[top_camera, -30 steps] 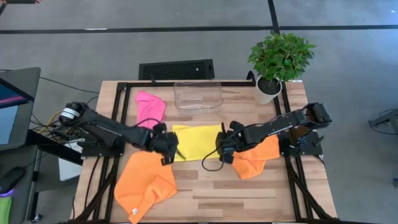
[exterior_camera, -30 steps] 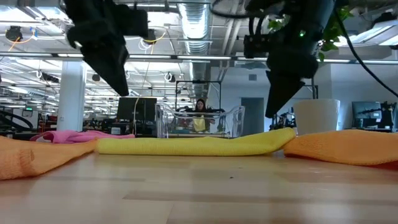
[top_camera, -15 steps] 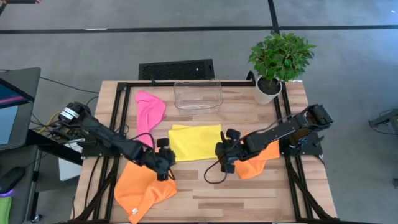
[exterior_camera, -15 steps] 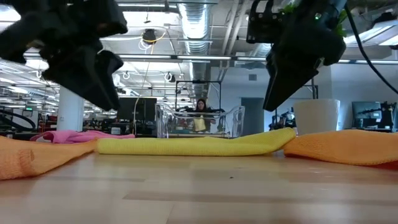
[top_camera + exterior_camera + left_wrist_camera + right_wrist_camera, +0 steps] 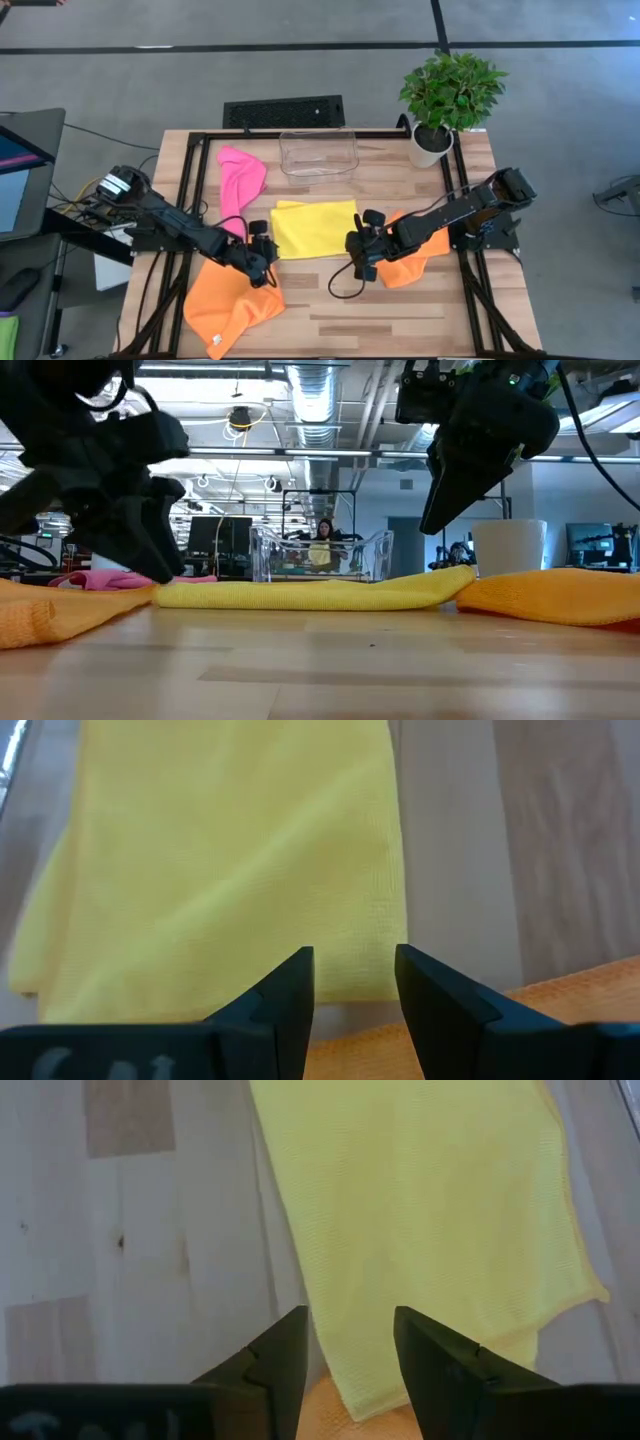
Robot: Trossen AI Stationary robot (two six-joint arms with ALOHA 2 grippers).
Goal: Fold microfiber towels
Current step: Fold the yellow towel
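Both pincers (image 5: 262,262) (image 5: 357,258) open beside yellow towel (image 5: 314,227) corners.

We record a yellow towel (image 5: 315,228) with a fine woven texture, a hot pink towel (image 5: 243,174), an orange towel (image 5: 232,300) at near left and a second orange towel (image 5: 418,255) at right. The desk (image 5: 400,310) is pale wood grain, black-framed. Both tools, left (image 5: 352,988) and right (image 5: 348,1348), are black.
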